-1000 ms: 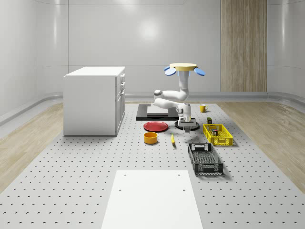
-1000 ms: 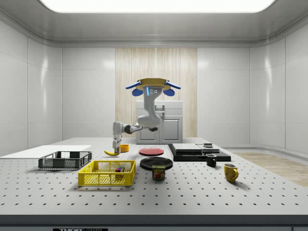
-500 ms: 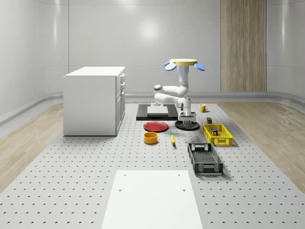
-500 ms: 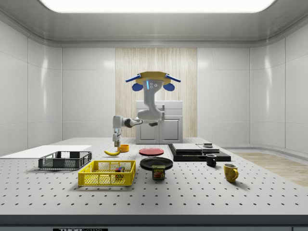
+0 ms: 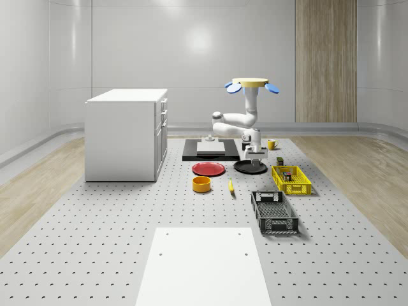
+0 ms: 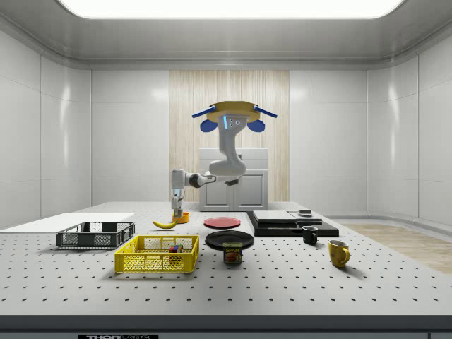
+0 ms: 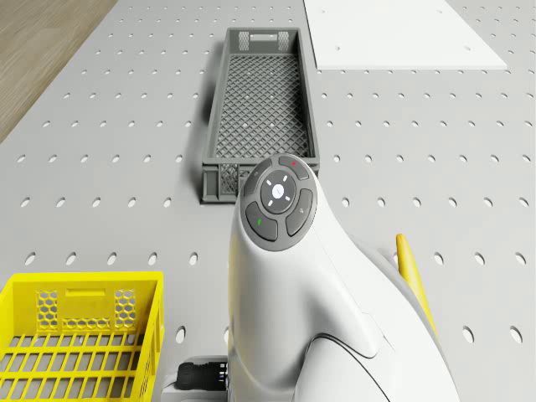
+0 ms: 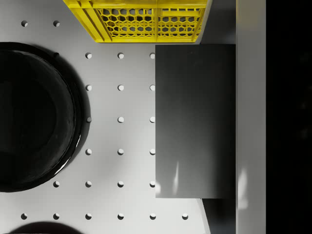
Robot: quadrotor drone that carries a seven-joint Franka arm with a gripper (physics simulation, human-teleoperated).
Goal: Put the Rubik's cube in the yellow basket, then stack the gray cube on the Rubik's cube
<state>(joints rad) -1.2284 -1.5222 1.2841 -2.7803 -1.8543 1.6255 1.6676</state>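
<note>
In the wrist view a gray cube [image 8: 195, 122] sits close between the fingers, and my gripper [image 5: 256, 156] [image 6: 178, 209] is shut on it above the table. The gripper hangs beside the black plate [image 5: 250, 167] [image 8: 34, 117], a short way from the yellow basket [image 5: 291, 180] [image 6: 157, 255] [image 8: 146, 22] [image 7: 75, 343]. The Rubik's cube [image 5: 288, 175] [image 6: 174, 248] lies inside that basket. The drone [image 5: 250, 83] [image 6: 233, 113] hovers high over the table's back part, near the black plate, with the white arm [image 7: 285, 218] bent down from it.
Near the gripper lie a banana [image 5: 231, 185] [image 7: 414, 280], an orange bowl [image 5: 201, 184], a red plate [image 5: 209, 169] and a dark mesh basket [image 5: 274, 211] [image 7: 260, 100]. A white cabinet [image 5: 126, 134], black slab [image 5: 207, 150], can [image 6: 232, 253] and two mugs [image 6: 309, 234] [image 6: 338, 252] also stand here.
The drone has risen a little and shifted toward the whole-scene view's right. The gripper has come up with the gray cube and moved closer to the yellow basket.
</note>
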